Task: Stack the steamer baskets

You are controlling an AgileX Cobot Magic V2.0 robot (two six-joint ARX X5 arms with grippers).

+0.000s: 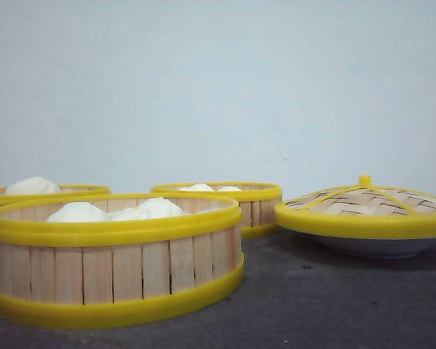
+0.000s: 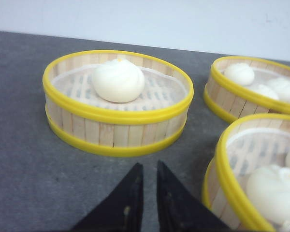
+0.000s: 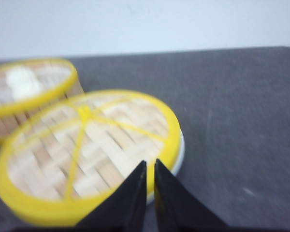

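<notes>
Steamer baskets (image 1: 116, 273) – pale tan vertical slats banded by bright yellow rims; the buns (image 2: 118, 80) inside are glossy white. Lid (image 3: 87, 150), at right – woven straw-coloured herringbone crossed by yellow ribs, with a yellow rim and knob. Plate (image 1: 370, 247) beneath it – white. Table (image 2: 24, 159) – dark mottled grey. Wall (image 1: 218, 80) – plain pale blue-white. Left gripper (image 2: 150, 166) and right gripper (image 3: 150, 164) – fingers black.

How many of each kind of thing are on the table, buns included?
Steamer baskets: 3, near, far left, middle back
White buns: 7, one in the far-left basket, three in the near one, three in the back one
Woven lid: 1
White plate under the lid: 1
Total: 12
</notes>
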